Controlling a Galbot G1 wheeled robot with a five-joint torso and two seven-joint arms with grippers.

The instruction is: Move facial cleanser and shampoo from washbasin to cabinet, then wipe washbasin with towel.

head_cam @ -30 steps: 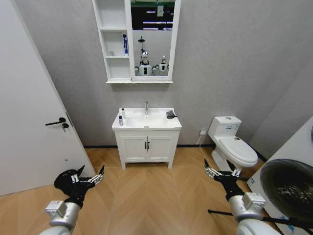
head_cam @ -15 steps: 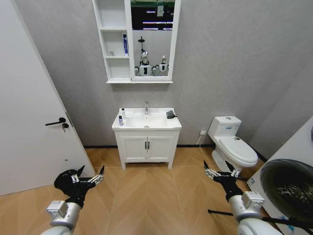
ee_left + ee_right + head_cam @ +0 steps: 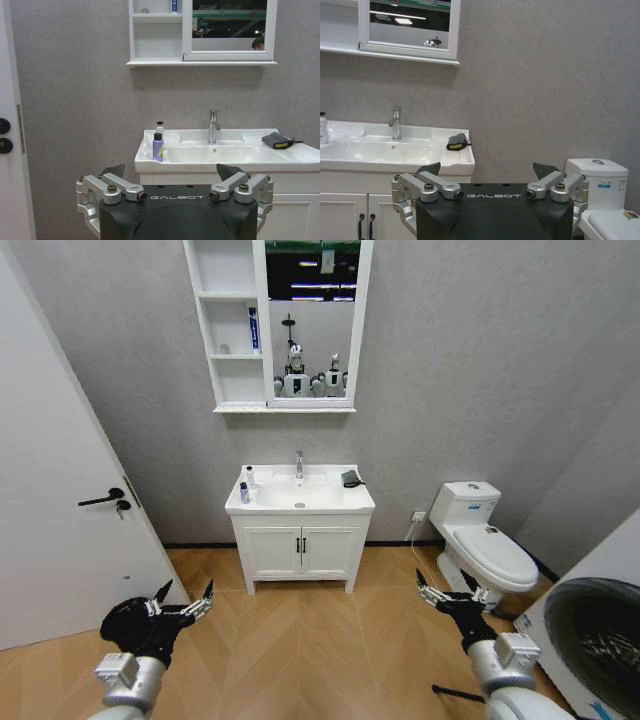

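Note:
The white washbasin (image 3: 352, 503) stands against the far wall, well ahead of both grippers. On its left rim stand a purple bottle (image 3: 244, 493) (image 3: 158, 148) and a white bottle (image 3: 250, 475) (image 3: 160, 129), both black-capped. I cannot tell which is the facial cleanser and which the shampoo. The dark towel (image 3: 350, 478) (image 3: 276, 140) (image 3: 456, 142) lies folded on the right rim. The cabinet (image 3: 230, 360) (image 3: 157, 47) hangs above the basin, shelves left of its mirror. My left gripper (image 3: 187, 591) (image 3: 172, 172) and right gripper (image 3: 443, 586) (image 3: 486, 170) hover high over the floor, both open and holding nothing.
A white door (image 3: 60, 500) with a black handle stands at the left. A toilet (image 3: 490, 545) sits right of the basin, with a washing machine (image 3: 600, 630) at the near right. A two-door vanity (image 3: 300, 552) carries the basin. Wooden floor (image 3: 300, 640) stretches between me and it. A blue tube (image 3: 254, 328) stands on a cabinet shelf.
The whole head view has shifted: basin, cabinet and toilet sit slightly larger and lower, so the camera has moved nearer. Both arms keep the same pose.

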